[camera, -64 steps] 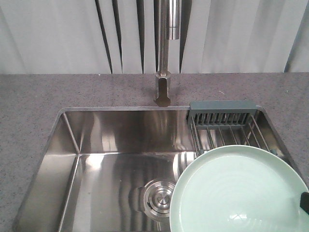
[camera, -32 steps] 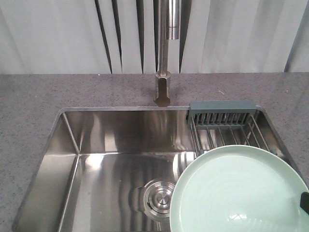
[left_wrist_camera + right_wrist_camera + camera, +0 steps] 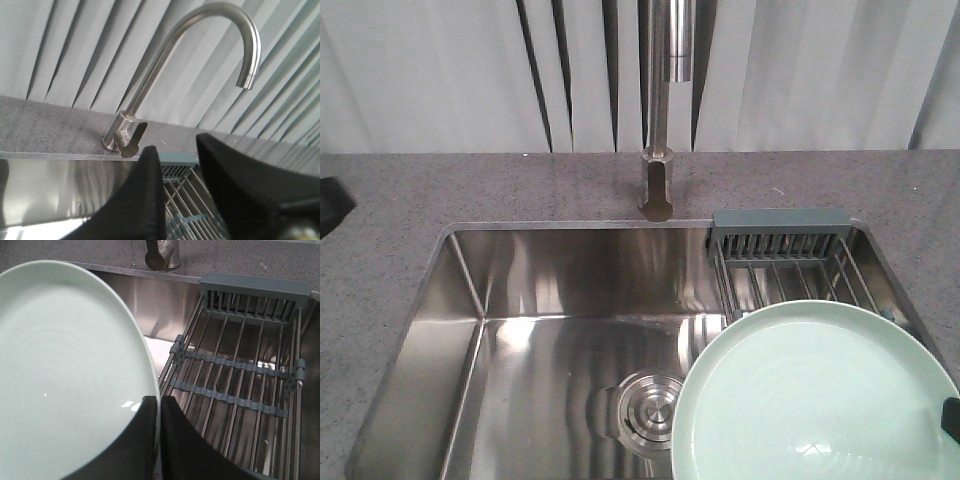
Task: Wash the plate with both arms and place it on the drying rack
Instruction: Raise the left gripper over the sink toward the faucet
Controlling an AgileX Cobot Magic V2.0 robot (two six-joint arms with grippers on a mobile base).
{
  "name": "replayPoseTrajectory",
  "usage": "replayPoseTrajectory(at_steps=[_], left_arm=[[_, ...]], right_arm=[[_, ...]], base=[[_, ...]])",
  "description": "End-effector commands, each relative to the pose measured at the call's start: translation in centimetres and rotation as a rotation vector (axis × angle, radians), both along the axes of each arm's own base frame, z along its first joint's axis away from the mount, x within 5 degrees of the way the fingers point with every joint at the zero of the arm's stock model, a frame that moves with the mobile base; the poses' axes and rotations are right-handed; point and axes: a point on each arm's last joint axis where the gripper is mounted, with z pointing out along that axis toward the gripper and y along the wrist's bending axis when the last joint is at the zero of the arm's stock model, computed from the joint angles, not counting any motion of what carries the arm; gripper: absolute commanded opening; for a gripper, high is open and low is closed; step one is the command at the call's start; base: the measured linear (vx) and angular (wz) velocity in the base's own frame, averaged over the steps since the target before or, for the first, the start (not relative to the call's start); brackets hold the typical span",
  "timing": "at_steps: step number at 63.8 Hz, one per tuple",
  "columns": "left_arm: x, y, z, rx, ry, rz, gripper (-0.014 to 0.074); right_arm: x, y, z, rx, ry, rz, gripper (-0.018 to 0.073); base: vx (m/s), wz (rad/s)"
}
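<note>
The pale mint-green plate (image 3: 810, 400) hangs tilted over the sink's right half, covering the near part of the drying rack (image 3: 780, 250). My right gripper (image 3: 159, 402) is shut on the plate (image 3: 65, 380), one finger on its face and one behind its rim. Only a black tip of the right gripper (image 3: 950, 418) shows in the exterior view. The rack's (image 3: 240, 365) steel rods and grey-green clips lie bare to the plate's right. My left gripper (image 3: 177, 145) is open and holds nothing, looking toward the rack (image 3: 185, 200). A dark part of the left arm (image 3: 330, 205) shows at the left edge.
A curved steel faucet (image 3: 660, 120) stands behind the sink (image 3: 520, 300), its spout (image 3: 247, 80) high above the basin. The round steel drain (image 3: 650, 408) sits beside the plate's left edge. Grey speckled counter (image 3: 420, 190) surrounds the sink, with vertical blinds behind.
A dark part of the left arm has come into the exterior view at the left edge. The plate has barely moved.
</note>
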Motion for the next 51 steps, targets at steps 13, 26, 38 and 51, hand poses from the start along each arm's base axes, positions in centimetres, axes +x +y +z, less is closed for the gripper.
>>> replayPoseTrajectory(at_steps=[13, 26, 38, 51], left_arm=[[9.6, -3.0, 1.7, -0.099, -0.018, -0.268, 0.0486], [17.3, -4.9, 0.1, -0.142, 0.043, -0.471, 0.0489], [23.2, -7.5, -1.7, -0.174, 0.055, -0.629, 0.0489], [27.8, -11.3, -3.2, -0.173, 0.024, -0.724, 0.0489]], right_arm=[[0.4, 0.0, 1.2, 0.030, -0.071, -0.023, -0.0004], [0.4, 0.0, 1.2, 0.030, -0.071, -0.023, -0.0004], [0.4, 0.0, 1.2, 0.030, -0.071, -0.023, -0.0004], [0.4, 0.0, 1.2, 0.030, -0.071, -0.023, -0.0004]], base=[[0.00, 0.00], [0.00, 0.00], [0.00, 0.00], [0.00, 0.00]])
